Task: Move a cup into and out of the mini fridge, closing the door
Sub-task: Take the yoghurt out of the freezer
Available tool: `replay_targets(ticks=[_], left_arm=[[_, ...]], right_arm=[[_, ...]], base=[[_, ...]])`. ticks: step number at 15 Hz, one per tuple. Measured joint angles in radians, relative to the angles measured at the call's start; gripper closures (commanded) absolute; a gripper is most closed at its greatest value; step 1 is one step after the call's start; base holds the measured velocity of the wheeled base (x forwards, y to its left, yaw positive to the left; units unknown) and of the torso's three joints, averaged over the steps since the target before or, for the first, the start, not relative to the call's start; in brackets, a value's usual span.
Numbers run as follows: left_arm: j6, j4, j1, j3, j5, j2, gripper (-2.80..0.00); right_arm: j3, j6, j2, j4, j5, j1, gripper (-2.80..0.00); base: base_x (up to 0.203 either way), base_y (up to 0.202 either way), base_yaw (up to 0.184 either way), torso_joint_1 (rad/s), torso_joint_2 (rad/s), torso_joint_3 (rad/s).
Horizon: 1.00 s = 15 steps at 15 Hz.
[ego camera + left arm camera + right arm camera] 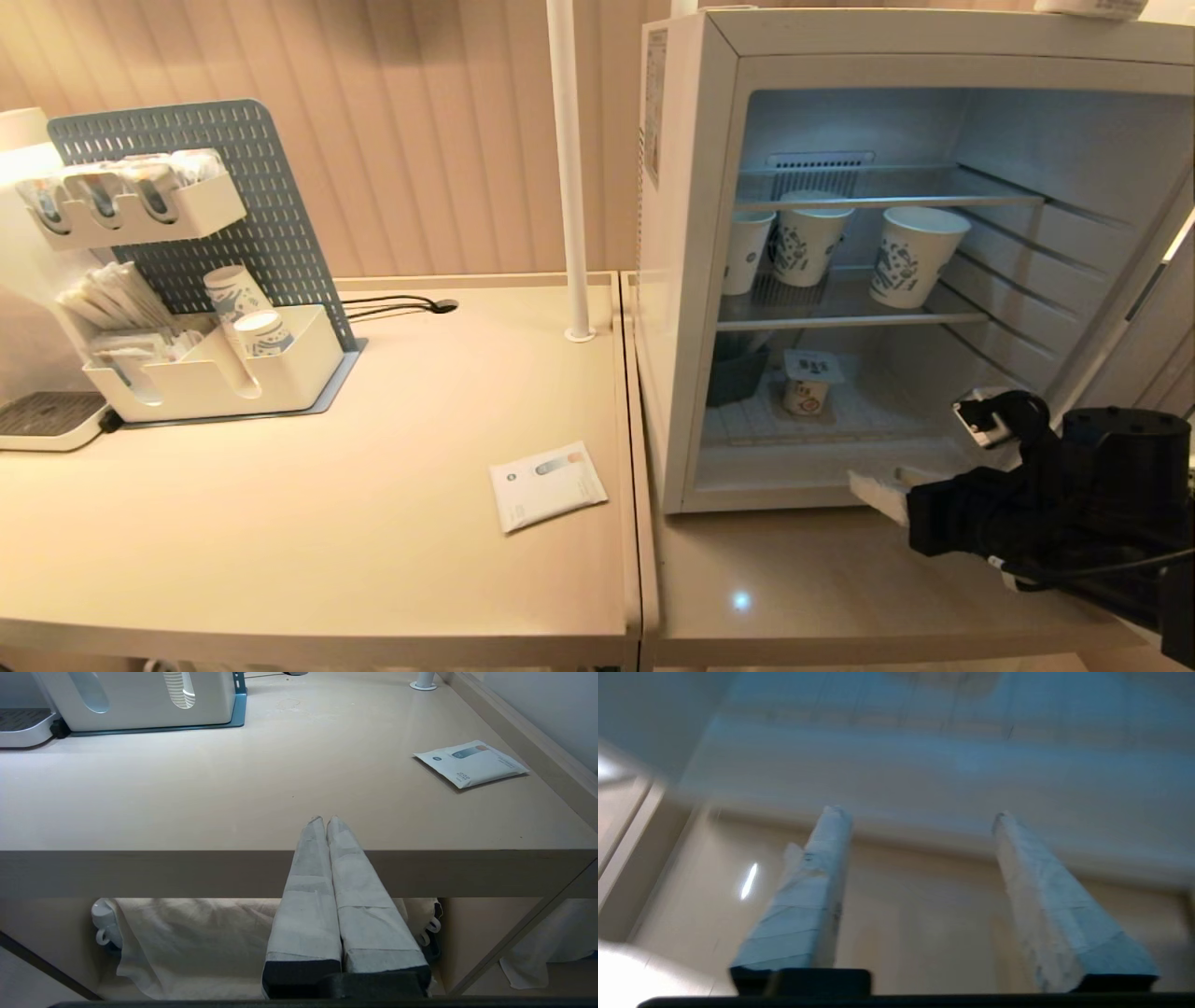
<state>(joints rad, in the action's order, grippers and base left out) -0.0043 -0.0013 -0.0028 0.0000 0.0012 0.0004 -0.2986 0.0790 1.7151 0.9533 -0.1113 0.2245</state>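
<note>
Since that cup (808,390) is a squat little yogurt-style pot with a foil lid, you should expect it to be light and a bit flimsy: thin walls that'll dent if you squeeze hard, and a lid you don't want to poke or press down on. My guess is the safest hold is across the sides, low-to-mid body, under the lid's overhang. It probably slides easily on the fridge floor too, so a nudge from one finger could push it back or tip it.

Right now it's standing upright on the bottom floor of the mini fridge (691,280), below the lower wire shelf, a bit left of centre, orange mark facing out. A dark tub sits just beside it at its 9 o'clock, so you've got less room on that side. The taller paper cups (910,254) are up on the shelf above, not your target.

Your right pincer (882,490) is out front on the counter (794,579), just at the fridge's bottom lip, fingers spread apart with nothing between them; the right wrist view shows the gap clearly. From the pincer, in the head view, the cup is at roughly 11 o'clock, deeper inside and well apart.

Left pincer (325,822) is parked at the counter edge, fingers pressed together, holding nothing.
</note>
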Motion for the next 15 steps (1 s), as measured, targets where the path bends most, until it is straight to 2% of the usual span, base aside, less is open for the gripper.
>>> replay_targets(ticks=[5, 8, 11, 15], left_arm=[[-0.001, 0.0, -0.001, 0.0, 0.0, 0.0, 0.0], [-0.002, 0.0, 0.0, 0.0, 0.0, 0.0, 0.0], [-0.005, 0.0, 0.0, 0.0, 0.0, 0.0, 0.0], [-0.008, 0.0, 0.0, 0.0, 0.0, 0.0, 0.0]], right_arm=[[0.006, -0.009, 0.173, 0.376, 0.14, 0.034, -2.8], [-0.013, -0.007, 0.24, 0.408, 0.152, 0.058, -2.8], [-0.065, -0.008, 0.303, 0.41, 0.199, 0.071, -2.8], [-0.152, -0.009, 0.359, 0.401, 0.208, 0.073, -2.8]], base=[[0.0, 0.0, 0.0, 0.0, 0.0, 0.0], [0.0, 0.0, 0.0, 0.0, 0.0, 0.0], [0.0, 0.0, 0.0, 0.0, 0.0, 0.0], [0.0, 0.0, 0.0, 0.0, 0.0, 0.0]])
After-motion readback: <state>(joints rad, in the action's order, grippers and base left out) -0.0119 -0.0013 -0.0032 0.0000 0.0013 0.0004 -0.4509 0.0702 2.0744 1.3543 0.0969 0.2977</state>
